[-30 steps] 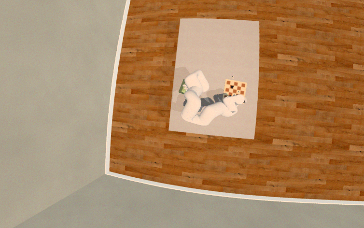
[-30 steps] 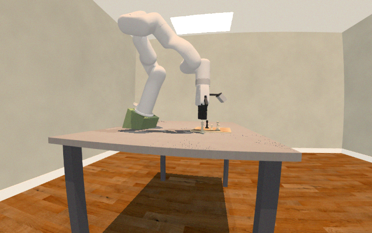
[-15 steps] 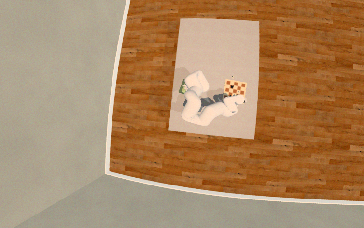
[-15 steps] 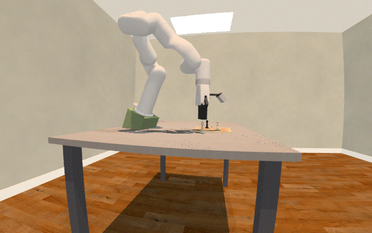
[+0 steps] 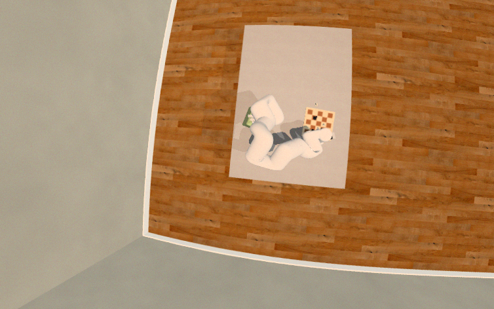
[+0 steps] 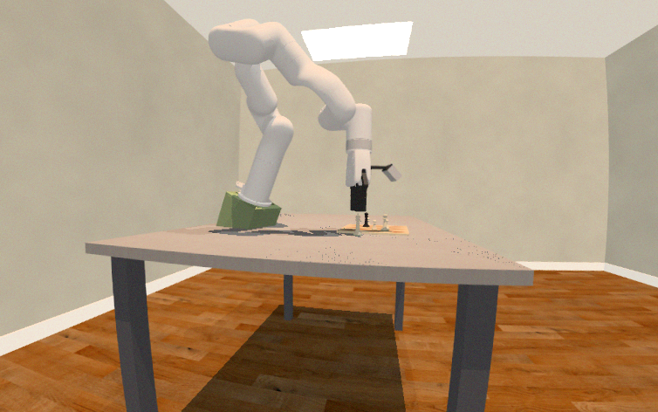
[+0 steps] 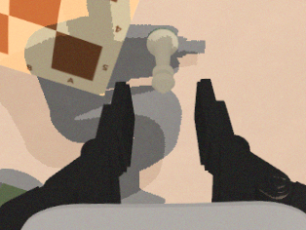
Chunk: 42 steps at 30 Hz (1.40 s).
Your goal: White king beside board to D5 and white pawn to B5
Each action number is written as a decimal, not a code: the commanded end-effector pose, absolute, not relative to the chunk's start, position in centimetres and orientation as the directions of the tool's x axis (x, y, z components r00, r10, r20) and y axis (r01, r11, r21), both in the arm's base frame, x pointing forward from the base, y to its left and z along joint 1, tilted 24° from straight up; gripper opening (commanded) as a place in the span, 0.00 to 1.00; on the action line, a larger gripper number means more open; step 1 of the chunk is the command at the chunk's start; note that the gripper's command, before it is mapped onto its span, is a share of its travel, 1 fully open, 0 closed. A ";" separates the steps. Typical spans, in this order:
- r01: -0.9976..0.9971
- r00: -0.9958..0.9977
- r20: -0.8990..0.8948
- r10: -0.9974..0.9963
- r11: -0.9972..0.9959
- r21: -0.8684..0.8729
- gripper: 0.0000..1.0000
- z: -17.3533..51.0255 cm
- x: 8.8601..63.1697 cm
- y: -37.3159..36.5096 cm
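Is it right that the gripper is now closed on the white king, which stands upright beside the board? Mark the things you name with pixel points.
Not closed on it: the wrist view shows the gripper (image 6: 358, 210) (image 7: 163, 98) open, its fingers apart and nothing between them. The white king (image 6: 358, 224) (image 7: 163, 60) does stand upright beside the board (image 5: 308, 108) (image 6: 400, 232) (image 7: 90, 84).

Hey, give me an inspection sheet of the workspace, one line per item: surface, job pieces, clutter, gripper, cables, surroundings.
Surface: pale table top, marked by arm shadows.
Job's things: white king upright beside the chessboard; a small pale piece, likely the pawn, off the board's far side.
Clutter: nothing seen.
Gripper: fingers apart, holding nothing, above the king.
Cables: nothing seen.
Surroundings: wood floor, plain walls.
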<state>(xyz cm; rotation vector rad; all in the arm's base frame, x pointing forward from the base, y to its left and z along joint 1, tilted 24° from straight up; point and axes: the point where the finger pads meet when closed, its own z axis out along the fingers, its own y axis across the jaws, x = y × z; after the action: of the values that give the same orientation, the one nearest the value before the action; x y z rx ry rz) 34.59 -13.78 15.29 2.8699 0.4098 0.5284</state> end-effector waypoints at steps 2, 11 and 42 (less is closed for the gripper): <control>0.233 0.897 0.321 0.303 -0.943 0.239 0.42 15.4 34.7 -13.8; 0.233 0.897 0.321 0.303 -0.943 0.239 0.42 15.4 34.7 -13.8; 0.233 0.897 0.321 0.303 -0.943 0.239 0.42 11.5 36.3 -14.4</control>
<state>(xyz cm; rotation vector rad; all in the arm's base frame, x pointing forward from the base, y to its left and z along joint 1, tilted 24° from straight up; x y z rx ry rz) 35.95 -14.33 11.78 2.8700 0.4101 0.5273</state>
